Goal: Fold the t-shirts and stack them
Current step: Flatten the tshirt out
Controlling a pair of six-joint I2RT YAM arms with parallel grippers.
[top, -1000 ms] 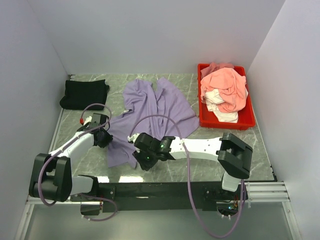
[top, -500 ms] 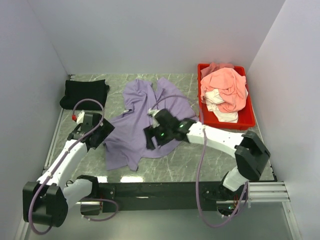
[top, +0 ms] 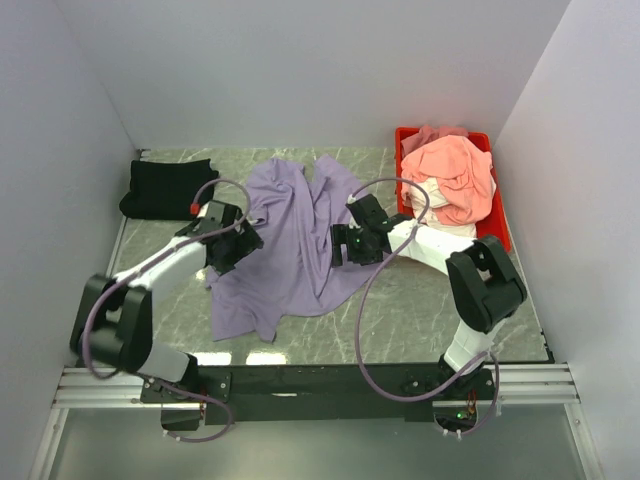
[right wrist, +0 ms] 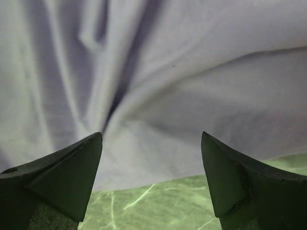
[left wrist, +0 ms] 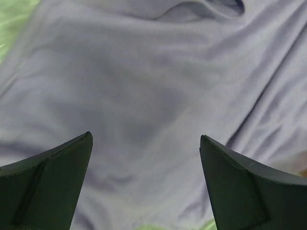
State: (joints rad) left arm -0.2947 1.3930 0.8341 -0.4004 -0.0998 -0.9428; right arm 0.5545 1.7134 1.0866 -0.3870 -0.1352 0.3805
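Note:
The lavender-purple t-shirt [top: 295, 225] lies rumpled and spread out in the middle of the table. My left gripper [top: 238, 243] hovers open over its left side, with only purple cloth [left wrist: 144, 81] below the fingers. Over the shirt's right edge my right gripper [top: 350, 245] is open too, with cloth [right wrist: 158, 72] and green marble under it. Nothing sits between either pair of fingers. A black t-shirt [top: 168, 187] lies folded at the back left. The salmon-pink t-shirt [top: 452, 170] is heaped on a white t-shirt [top: 452, 232] in the red tray [top: 503, 238].
The red tray stands at the back right against the wall. White walls close in the table on three sides. Cables loop from both arms above the cloth. Bare marble [top: 430, 310] shows near the front right.
Both grippers have opened and let go of the purple shirt. Both arms have moved away from the near edge towards the shirt's middle, the left on its left side, the right on its right.

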